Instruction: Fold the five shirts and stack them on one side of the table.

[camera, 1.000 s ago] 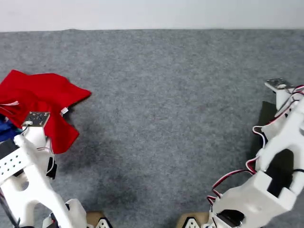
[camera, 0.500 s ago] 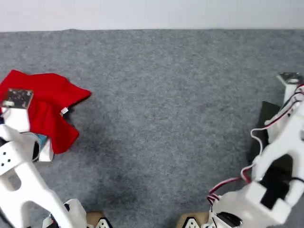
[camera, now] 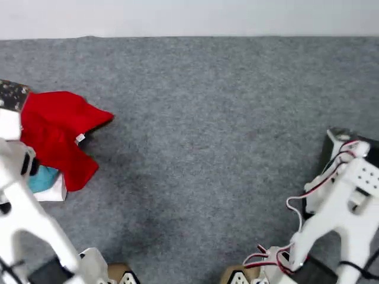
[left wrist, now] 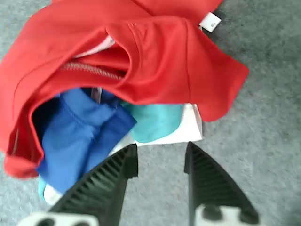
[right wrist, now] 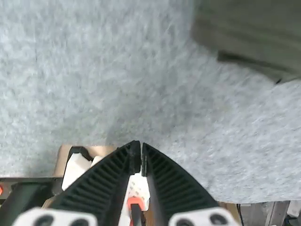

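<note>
The left gripper (left wrist: pixel 157 160) hangs just beside the red shirt (left wrist: pixel 155 61), parted and empty; a blue shirt (left wrist: pixel 75 136) bunches beneath. Well right of the red shirt, the right gripper (right wrist: pixel 141 155) is pinched together, empty, beside perhaps a dark shirt (right wrist: pixel 244 33). Pinching deep could snag 2 layers.

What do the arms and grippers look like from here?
Both arms are white printed plastic, the left arm and the right arm. Red, white and black wires loop along the right one. The left gripper and right gripper have black, ribbed, tapering fingers on white bases.
</note>
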